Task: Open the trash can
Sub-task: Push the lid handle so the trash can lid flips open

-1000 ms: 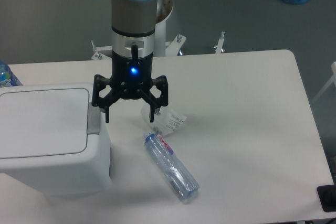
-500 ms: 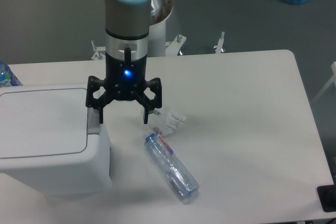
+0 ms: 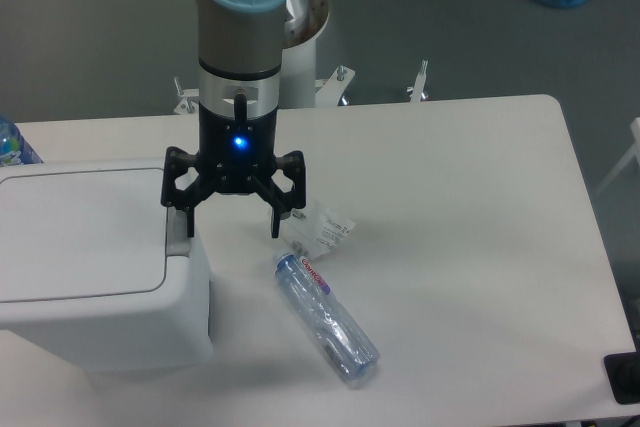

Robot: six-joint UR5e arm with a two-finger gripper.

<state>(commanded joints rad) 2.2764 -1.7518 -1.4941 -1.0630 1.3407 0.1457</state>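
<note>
Fixed-camera view from above and in front shows a white counter (image 3: 470,207) with the trash can (image 3: 90,277) standing at its left front edge, a big white boxy bin with rounded corners. Its flat white lid (image 3: 80,232) lies shut, and the grey tab (image 3: 178,232) sits on the right rim. The tool (image 3: 232,232) hangs from the arm (image 3: 245,27) just beside the bin's right side, its two black fingers spread wide apart and pointing down, with nothing between them. The left fingertip (image 3: 189,228) is right at the grey tab; whether it touches cannot be told. A blue light glows on the tool body. To the right of the bin, a clear plastic bottle (image 3: 327,319) lies on its side on the counter, and a crumpled clear wrapper (image 3: 322,227) lies near the right finger.
</note>
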